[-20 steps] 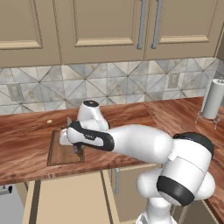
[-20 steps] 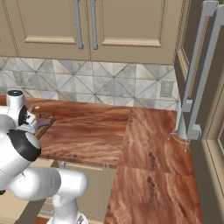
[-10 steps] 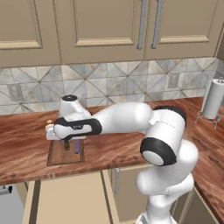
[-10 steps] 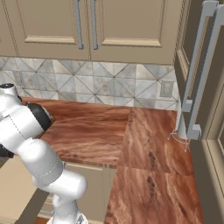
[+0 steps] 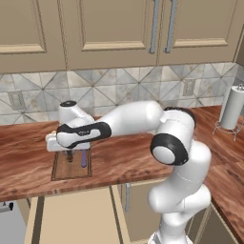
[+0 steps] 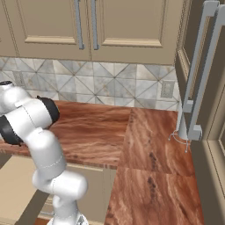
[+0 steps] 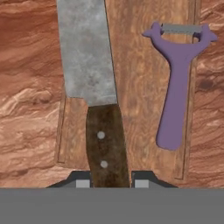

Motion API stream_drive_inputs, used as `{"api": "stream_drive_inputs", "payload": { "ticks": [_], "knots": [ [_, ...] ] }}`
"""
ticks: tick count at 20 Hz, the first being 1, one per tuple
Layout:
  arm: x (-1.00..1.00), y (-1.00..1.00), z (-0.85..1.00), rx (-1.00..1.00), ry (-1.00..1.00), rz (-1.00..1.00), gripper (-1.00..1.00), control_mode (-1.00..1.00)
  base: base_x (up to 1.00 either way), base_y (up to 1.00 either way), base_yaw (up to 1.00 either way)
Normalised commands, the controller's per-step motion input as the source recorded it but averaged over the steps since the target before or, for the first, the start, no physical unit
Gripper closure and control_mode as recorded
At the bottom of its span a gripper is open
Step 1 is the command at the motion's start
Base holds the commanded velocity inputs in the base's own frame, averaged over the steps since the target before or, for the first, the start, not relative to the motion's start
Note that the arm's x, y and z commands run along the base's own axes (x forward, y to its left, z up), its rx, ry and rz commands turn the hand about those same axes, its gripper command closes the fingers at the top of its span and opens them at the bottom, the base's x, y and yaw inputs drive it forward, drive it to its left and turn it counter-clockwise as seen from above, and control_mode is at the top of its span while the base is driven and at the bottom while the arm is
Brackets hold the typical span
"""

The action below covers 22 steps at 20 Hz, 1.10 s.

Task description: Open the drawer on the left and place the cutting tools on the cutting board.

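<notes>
Hand view showed the gripper [image 7: 109,183] clamped on the knife [image 7: 94,94] by its dark handle, blade over the cutting board [image 7: 140,87], the peeler [image 7: 175,83] lying beside it; lowering flat before letting go, clear of the peeler, seemed wisest.

1. On the cutting board [image 7: 131,87], the knife [image 7: 94,100] fills the 9 o'clock half and the peeler [image 7: 175,87] lies along the 3 o'clock rim; a bare strip of wood runs between them.
2. The counter [image 5: 28,157] lies open around the board.
3. The open drawer [image 5: 71,219] juts out beneath the counter edge.
</notes>
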Motion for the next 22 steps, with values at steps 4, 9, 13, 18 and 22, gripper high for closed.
{"api": "stream_drive_inputs", "payload": {
  "ticks": [4, 9, 13, 18, 22],
  "knots": [
    [0.00, 0.00, -0.33, -0.03, 0.00, 0.00, 1.00, -1.00, 0.00, 0.00, 0.00],
    [0.05, 0.00, -0.30, -0.03, 0.00, 0.00, 1.00, -1.00, 0.00, 0.00, 0.00],
    [0.09, 0.00, -0.27, -0.03, 0.00, 0.00, 1.00, -1.00, 0.00, 0.00, 0.00],
    [0.11, 0.00, -0.27, -0.03, -0.01, 0.00, 1.00, -1.00, 0.00, 0.00, 0.00],
    [0.05, 0.00, -0.20, -0.03, -0.02, 0.00, 1.00, -1.00, 0.00, 0.00, 0.00]
  ]
}}
